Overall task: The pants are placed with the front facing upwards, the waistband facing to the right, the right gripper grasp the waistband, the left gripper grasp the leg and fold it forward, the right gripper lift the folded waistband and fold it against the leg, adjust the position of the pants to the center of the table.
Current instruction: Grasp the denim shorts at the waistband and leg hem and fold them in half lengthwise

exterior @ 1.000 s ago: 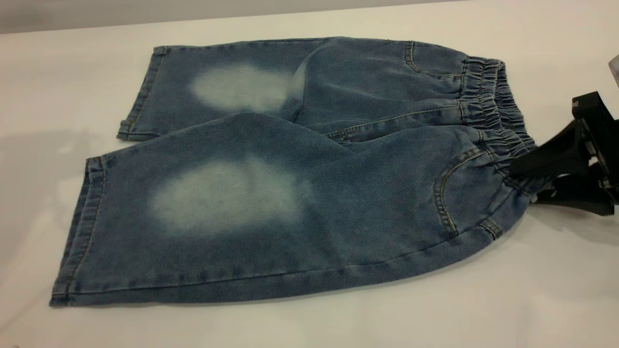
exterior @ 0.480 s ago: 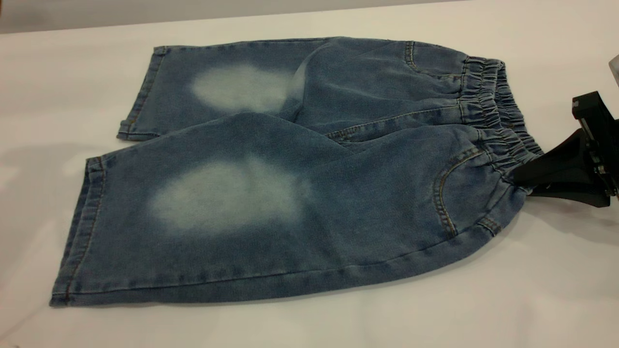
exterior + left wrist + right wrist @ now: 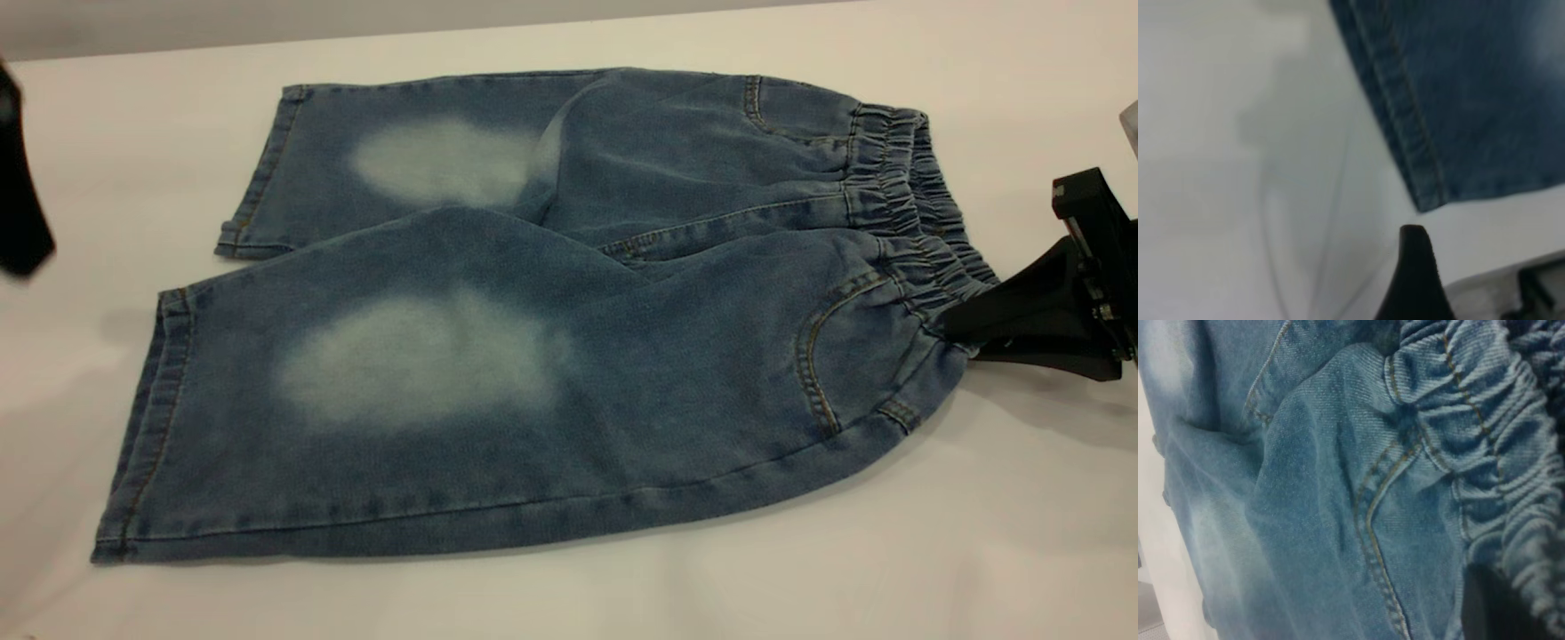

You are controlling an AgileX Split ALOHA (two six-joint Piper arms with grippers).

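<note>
The blue denim pants (image 3: 533,356) lie flat on the white table (image 3: 978,551), legs pointing left and front pockets up. The gathered waistband (image 3: 898,187) is at the right. My right gripper (image 3: 958,327) is shut on the waistband's near corner, and that view shows ruched elastic (image 3: 1498,453) and a pocket seam (image 3: 1371,520) close up. My left gripper (image 3: 20,196) hangs as a dark blur at the far left edge, apart from the cloth. Its wrist view shows the corner of a leg hem (image 3: 1408,133) a short way off over bare table.
White tabletop (image 3: 569,604) surrounds the pants on all sides. The table's far edge (image 3: 178,44) runs along the back. A pale object (image 3: 1129,124) peeks in at the right edge behind the right arm.
The right gripper's fingers, apart around the waistband corner a second ago, have shut on it. The left gripper has come into view at the left edge. The pants have not shifted.
</note>
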